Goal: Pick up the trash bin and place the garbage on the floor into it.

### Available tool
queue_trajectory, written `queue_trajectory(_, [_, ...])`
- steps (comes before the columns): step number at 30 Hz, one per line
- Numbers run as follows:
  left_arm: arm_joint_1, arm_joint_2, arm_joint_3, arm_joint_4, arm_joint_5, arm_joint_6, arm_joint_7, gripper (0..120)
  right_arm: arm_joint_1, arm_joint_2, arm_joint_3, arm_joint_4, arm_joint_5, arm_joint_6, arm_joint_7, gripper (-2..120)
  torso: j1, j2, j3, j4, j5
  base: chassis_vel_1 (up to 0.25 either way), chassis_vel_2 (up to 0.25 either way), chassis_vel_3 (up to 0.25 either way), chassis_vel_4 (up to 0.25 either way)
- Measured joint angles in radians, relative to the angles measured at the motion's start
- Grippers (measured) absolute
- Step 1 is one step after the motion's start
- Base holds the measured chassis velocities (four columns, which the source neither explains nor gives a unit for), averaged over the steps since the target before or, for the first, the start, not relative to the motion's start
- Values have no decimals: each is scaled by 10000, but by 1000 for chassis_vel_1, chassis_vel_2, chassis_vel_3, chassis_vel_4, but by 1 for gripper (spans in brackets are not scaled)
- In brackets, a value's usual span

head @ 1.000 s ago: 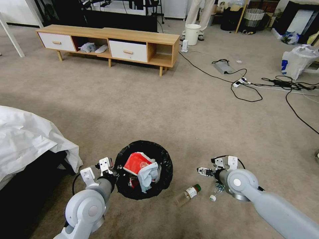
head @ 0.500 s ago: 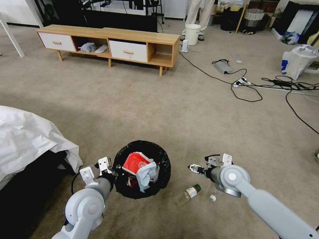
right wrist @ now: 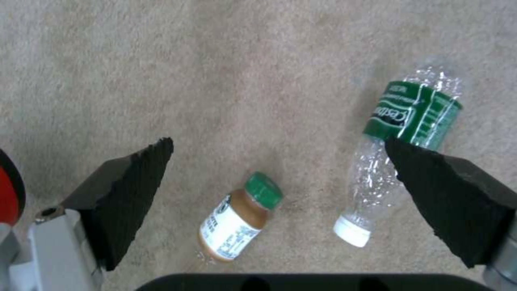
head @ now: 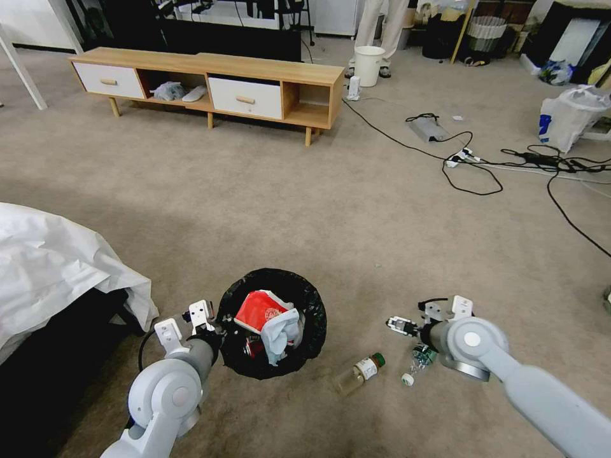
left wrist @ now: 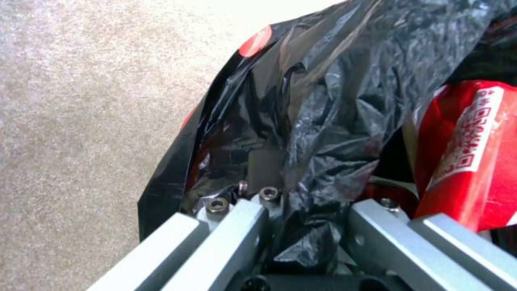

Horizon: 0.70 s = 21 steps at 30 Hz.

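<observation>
- Gripping the crinkled black liner at the near rim of the trash bin (head: 272, 283) is the left end effector (head: 202, 321); in the left wrist view the bin's bag (left wrist: 323, 121) is seen bunched between the two metal fingers (left wrist: 237, 226), so the end effector is clamped on the trash bin.
- Just beyond those fingers, inside the bin, a red wrapper (head: 258, 312) and a pale tissue (head: 280, 337) are seen piled together; the red wrapper (left wrist: 474, 153) is seen right beside the left end effector.
- The right end effector (head: 400, 326) is held above the floor (head: 318, 210), to the right of the bin, with its black pads (right wrist: 129, 194) spread wide and nothing between them.
- Below the right end effector, between its pads, a small brown bottle (right wrist: 237, 220) with a green cap is seen lying on the carpet.
- A crushed clear bottle (right wrist: 401, 141) with a green label and white cap is seen lying close beside it, partly under one pad.
- In the head view the brown bottle (head: 359, 372) lies between the bin and the clear bottle (head: 417, 362).
- Well beyond both end effectors, a low wooden cabinet (head: 210, 79), a white bucket (head: 369, 63) and black cables (head: 471, 159) are seen.
</observation>
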Motion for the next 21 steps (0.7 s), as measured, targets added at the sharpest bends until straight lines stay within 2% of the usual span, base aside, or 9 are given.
queue_trajectory(12, [9, 18, -5, 24, -13, -1, 2, 0, -23, 93, 47, -247, -25, 9, 23, 100, 0, 0, 0, 2, -1, 0, 0, 0, 0])
queue_trajectory(21, [66, -7, -35, 78, 10, -9, 26, 0, 142, 579, -206, -773, -72, -4, -4, 100, 0, 0, 0, 4, -1, 0, 0, 0, 0])
